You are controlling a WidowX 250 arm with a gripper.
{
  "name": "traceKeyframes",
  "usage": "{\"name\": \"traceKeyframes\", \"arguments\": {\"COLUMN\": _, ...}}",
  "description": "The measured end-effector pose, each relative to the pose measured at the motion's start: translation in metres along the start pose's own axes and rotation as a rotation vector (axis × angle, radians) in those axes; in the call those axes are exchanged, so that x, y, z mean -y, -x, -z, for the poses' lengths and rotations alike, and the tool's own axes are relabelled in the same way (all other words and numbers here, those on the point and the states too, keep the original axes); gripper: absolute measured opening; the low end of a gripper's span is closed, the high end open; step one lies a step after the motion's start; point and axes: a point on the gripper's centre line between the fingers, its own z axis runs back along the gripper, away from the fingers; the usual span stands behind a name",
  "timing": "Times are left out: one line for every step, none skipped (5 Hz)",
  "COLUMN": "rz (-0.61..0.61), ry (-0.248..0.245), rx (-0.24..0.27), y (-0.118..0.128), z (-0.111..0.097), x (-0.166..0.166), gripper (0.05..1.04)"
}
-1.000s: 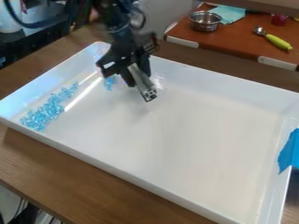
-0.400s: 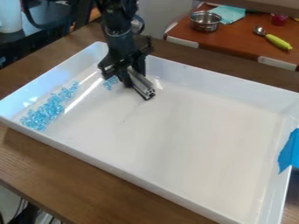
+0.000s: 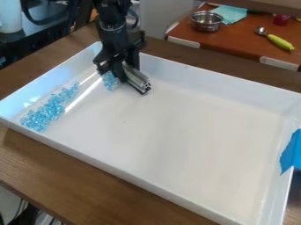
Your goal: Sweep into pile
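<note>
The black gripper (image 3: 122, 72) hangs low over the back left part of the white tray (image 3: 194, 132), shut on a silver metal bar (image 3: 137, 81). The bar slants down toward the tray floor, its end pointing to the front right. A small cluster of blue beads (image 3: 109, 81) lies just left of the bar, partly hidden by the gripper. A larger, elongated pile of clear blue beads (image 3: 44, 113) lies along the tray's left wall.
The tray's raised walls surround the work area, with blue tape (image 3: 291, 151) on the right wall. Behind, an orange-brown side table (image 3: 232, 40) holds a metal pot (image 3: 206, 21), a teal cloth (image 3: 229, 13) and a green-handled scoop (image 3: 280, 41).
The gripper and bar have shifted slightly left. The small bead cluster beside the bar looks more tightly gathered, while the larger pile has stayed put.
</note>
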Motion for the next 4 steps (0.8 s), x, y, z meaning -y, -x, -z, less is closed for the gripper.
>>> {"name": "traceKeyframes", "arguments": {"rz": -0.004, "ry": -0.021, "rx": -0.009, "y": 0.001, "z": 0.0, "x": -0.012, "gripper": 0.377}}
{"name": "traceKeyframes", "arguments": {"rz": -0.003, "ry": -0.041, "rx": -0.018, "y": 0.004, "z": -0.009, "x": -0.038, "gripper": 0.378}}
{"name": "traceKeyframes", "arguments": {"rz": 0.017, "ry": -0.034, "rx": -0.027, "y": 0.005, "z": -0.02, "x": -0.06, "gripper": 0.377}}
{"name": "traceKeyframes", "arguments": {"rz": 0.035, "ry": -0.037, "rx": -0.047, "y": 0.008, "z": -0.035, "x": -0.086, "gripper": 0.378}}
